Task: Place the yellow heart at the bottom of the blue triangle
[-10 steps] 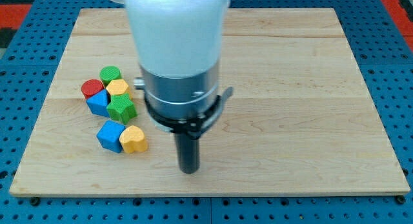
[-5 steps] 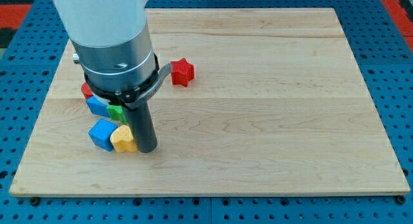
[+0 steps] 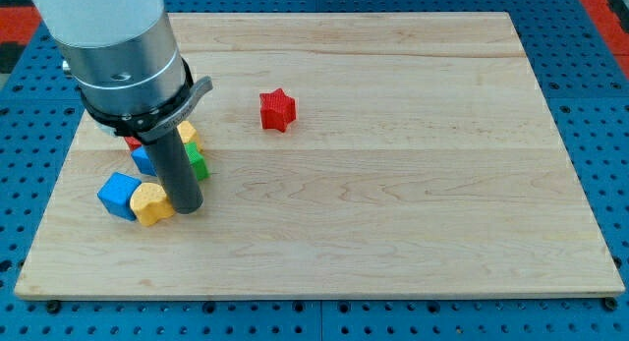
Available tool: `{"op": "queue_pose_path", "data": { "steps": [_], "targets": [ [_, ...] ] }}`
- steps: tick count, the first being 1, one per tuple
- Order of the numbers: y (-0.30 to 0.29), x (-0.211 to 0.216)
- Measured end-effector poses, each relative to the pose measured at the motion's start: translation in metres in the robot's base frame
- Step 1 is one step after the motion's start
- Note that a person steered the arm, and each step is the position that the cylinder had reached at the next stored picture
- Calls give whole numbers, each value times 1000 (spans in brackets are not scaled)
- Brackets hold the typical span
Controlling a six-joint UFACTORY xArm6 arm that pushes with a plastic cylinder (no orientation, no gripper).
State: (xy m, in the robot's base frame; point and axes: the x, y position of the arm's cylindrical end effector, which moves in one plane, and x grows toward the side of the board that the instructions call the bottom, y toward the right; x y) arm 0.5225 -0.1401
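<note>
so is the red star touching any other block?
No, the red star sits alone on the board, well to the view's right of the cluster by my tip.

Robot lab: wooden board (image 3: 413, 184) on blue pegboard bench (image 3: 600, 105).

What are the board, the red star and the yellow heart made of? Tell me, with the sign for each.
Board: pale wood, matte, with visible grain lines and plank seams.
Red star: solid even colour, slight sheen; painted wood or plastic, cannot tell which.
Yellow heart: same even, smooth coating, equally uncertain. My tip sits against its right side.
</note>
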Motion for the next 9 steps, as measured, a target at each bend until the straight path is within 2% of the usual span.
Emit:
{"op": "queue_pose_path", "data": {
  "steps": [1,3,7,9],
  "targets": [
    [9,16],
    [-19,11],
    [-23,20],
    [-56,19]
  ]
}}
